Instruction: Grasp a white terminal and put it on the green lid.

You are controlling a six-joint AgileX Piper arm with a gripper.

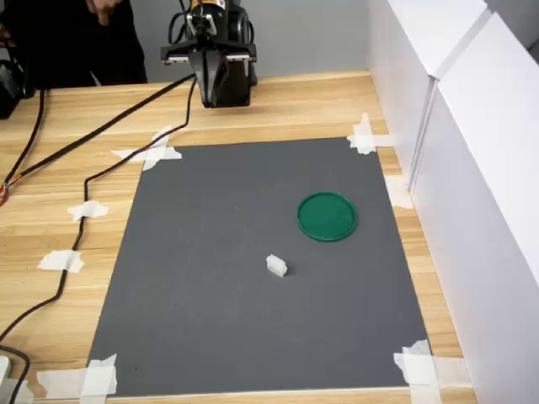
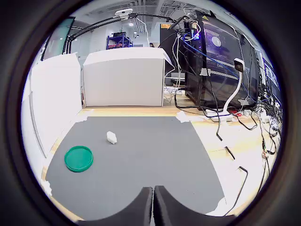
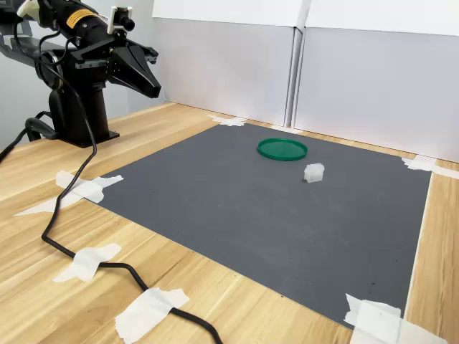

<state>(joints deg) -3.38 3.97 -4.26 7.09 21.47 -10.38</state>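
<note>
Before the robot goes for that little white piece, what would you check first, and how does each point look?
1. White terminal lies free on the grey mat: ok.
2. Green lid bare, nothing on it: ok.
3. Terminal apart from lid: ok.
4. Gripper opened for a grasp: not ok, jaws are together.
5. Black cable off the mat: ok.

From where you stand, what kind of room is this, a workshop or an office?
Most likely a robotics lab bench: a taped-down grey mat on a wooden table, white partition boards, and racks of computers and cables behind.
</note>
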